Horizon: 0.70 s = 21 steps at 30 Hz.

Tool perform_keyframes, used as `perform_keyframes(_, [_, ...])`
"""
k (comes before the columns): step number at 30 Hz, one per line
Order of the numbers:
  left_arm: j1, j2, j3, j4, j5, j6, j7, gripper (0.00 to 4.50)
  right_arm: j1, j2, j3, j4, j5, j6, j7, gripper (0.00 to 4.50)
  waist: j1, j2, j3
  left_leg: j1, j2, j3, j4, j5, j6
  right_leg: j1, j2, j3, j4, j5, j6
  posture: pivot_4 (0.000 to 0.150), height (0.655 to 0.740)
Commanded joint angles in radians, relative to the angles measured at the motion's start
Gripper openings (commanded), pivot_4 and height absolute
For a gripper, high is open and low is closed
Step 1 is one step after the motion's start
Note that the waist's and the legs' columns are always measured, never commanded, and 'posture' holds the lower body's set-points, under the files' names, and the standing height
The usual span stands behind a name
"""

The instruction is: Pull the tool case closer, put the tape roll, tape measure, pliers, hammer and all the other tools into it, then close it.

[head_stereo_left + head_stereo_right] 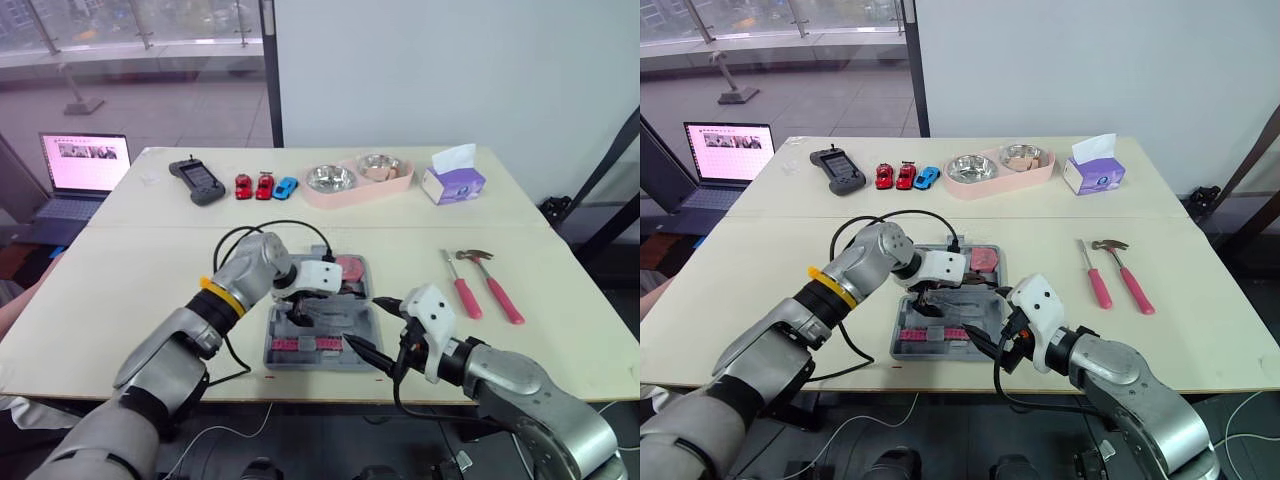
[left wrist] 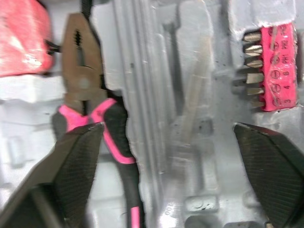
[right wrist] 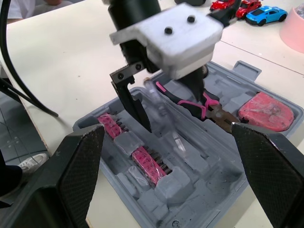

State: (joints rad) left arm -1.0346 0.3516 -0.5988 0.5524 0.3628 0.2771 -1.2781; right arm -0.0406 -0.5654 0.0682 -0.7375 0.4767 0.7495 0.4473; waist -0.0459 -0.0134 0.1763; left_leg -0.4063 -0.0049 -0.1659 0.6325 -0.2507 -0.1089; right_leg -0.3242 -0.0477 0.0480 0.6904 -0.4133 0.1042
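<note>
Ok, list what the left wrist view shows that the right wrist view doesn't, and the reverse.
Left wrist view adds: the numbers printed on the pink bit holder and the ribbed nose of the pliers up close. Right wrist view adds: the tool case rim on the table, the toy cars beyond it, and the left gripper open above the case. Shared: the pliers lying in the tool case, the red tape measure next to their nose, the pink bit holder.

A robotics test lab, it seems — a staged table [image 1: 120,270] with toy cars [image 1: 265,186] and tissue box [image 1: 452,182] far beyond the left gripper's [image 2: 173,166] fingers [image 2: 76,161], a laptop [image 1: 85,165] beside it — white partition [image 1: 450,70], glazed wall [image 1: 130,40].
</note>
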Motion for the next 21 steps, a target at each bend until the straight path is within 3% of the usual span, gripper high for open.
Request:
perform_keyframes(1, [-0.026, 0.017, 0.043, -0.048, -0.023, 0.017, -0.016, 4.30, -0.001, 0.010, -0.012, -0.036, 0.007, -0.017, 0.000, 4.50, -0.001, 0.000, 0.000, 0.000, 0.000, 0.000, 0.000, 0.000, 0.000, 0.000, 0.000, 0.000, 0.000, 0.000, 0.000, 0.150, 0.7400])
perform_keyframes(10, [-0.035, 0.078, 0.109, -0.040, -0.080, 0.060, -0.053, 4.30, -0.004, 0.010, -0.008, -0.031, 0.003, -0.022, 0.003, 4.50, -0.001, 0.000, 0.000, 0.000, 0.000, 0.000, 0.000, 0.000, 0.000, 0.000, 0.000, 0.000, 0.000, 0.000, 0.000, 0.150, 0.7400])
perform_keyframes(15, [0.013, 0.127, 0.166, -0.030, -0.171, -0.016, -0.119, 4.30, -0.002, 0.007, -0.010, -0.034, 0.004, -0.018, 0.003, 4.50, -0.002, 0.000, 0.000, 0.000, 0.000, 0.000, 0.000, 0.000, 0.000, 0.000, 0.000, 0.000, 0.000, 0.000, 0.000, 0.150, 0.7400])
perform_keyframes(21, [0.132, 0.150, 0.285, 0.040, -0.329, -0.328, -0.167, 4.30, 0.002, 0.007, -0.011, -0.039, 0.007, -0.015, 0.002, 4.50, 0.000, 0.000, 0.000, 0.000, 0.000, 0.000, 0.000, 0.000, 0.000, 0.000, 0.000, 0.000, 0.000, 0.000, 0.000, 0.150, 0.7400])
